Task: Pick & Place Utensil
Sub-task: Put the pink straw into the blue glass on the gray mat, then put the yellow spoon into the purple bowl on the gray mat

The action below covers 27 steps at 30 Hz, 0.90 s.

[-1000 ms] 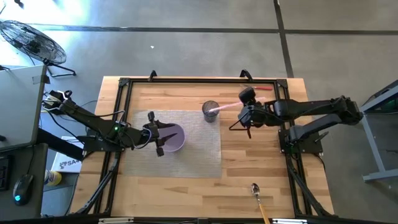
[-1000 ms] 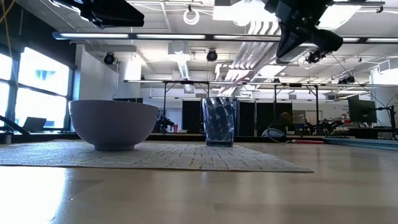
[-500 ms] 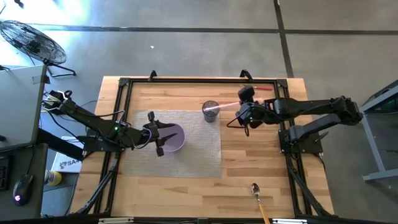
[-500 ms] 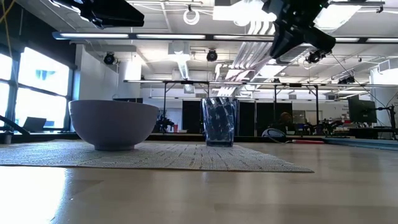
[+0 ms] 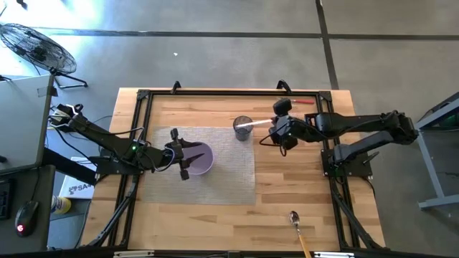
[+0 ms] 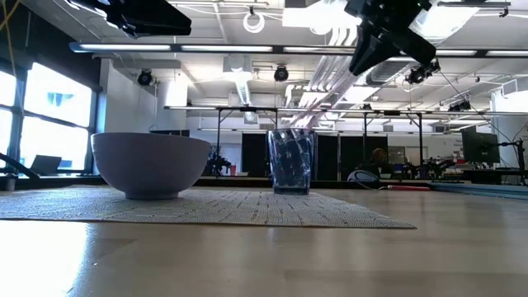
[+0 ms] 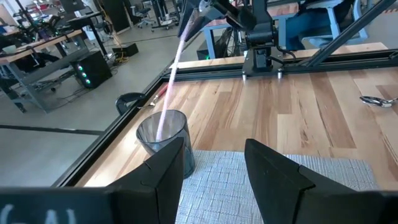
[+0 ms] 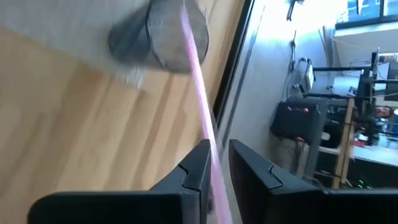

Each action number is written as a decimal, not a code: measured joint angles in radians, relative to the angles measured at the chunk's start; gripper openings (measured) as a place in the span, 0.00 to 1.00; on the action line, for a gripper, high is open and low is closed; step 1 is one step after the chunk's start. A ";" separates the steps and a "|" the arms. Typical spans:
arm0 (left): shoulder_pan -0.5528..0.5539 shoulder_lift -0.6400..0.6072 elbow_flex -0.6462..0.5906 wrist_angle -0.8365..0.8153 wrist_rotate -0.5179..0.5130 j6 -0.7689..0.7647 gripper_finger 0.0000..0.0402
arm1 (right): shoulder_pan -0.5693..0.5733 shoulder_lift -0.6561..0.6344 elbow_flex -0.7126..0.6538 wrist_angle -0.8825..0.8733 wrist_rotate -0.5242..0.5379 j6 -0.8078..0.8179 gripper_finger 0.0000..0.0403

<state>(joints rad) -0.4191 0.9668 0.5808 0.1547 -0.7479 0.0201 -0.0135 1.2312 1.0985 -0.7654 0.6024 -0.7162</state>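
A thin pink utensil (image 5: 256, 125) slants from my right gripper (image 5: 278, 129) down into a clear cup (image 5: 242, 127) on the grey mat's far edge. In the left wrist view its lower end is inside the cup (image 7: 163, 135). The right gripper hovers high, just right of the cup, slightly open around the utensil. My left gripper (image 5: 181, 160) waits open above the left rim of the purple bowl (image 5: 201, 159), touching nothing. A metal spoon (image 5: 295, 218) lies flat on the wood near the near edge. My right gripper has the pink utensil's upper end (image 8: 208, 140) between its two fingers, which lie along the shaft. It comes from above and from the table's right. The utensil is tilted, and its lower end (image 7: 159, 129) sits inside the cup; whether it touches the bottom I cannot tell.
The grey woven mat (image 5: 222, 175) carries bowl and cup. A black frame (image 5: 215, 93) runs round the table edges. Bare wood lies right of the mat and along the near side, where the spoon's wooden handle (image 5: 304, 242) runs off the edge.
The right gripper has moved toward the table's left, closer to the cup, its fingers now slightly open around the pink utensil. The utensil has tipped steeper, its lower end staying at the cup.
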 joint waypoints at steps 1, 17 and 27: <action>0.000 0.000 0.000 0.000 0.000 0.000 0.41 | 0.000 0.000 0.000 0.008 -0.002 0.000 0.13; 0.000 0.000 0.000 0.000 0.000 0.000 0.41 | 0.001 0.000 0.000 0.224 0.043 0.160 0.13; 0.000 0.000 0.000 0.000 0.000 0.000 0.41 | 0.098 -0.066 0.000 0.343 0.133 0.481 0.08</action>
<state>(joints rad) -0.4191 0.9668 0.5808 0.1546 -0.7479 0.0200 0.0842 1.1652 1.0981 -0.4229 0.7351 -0.2350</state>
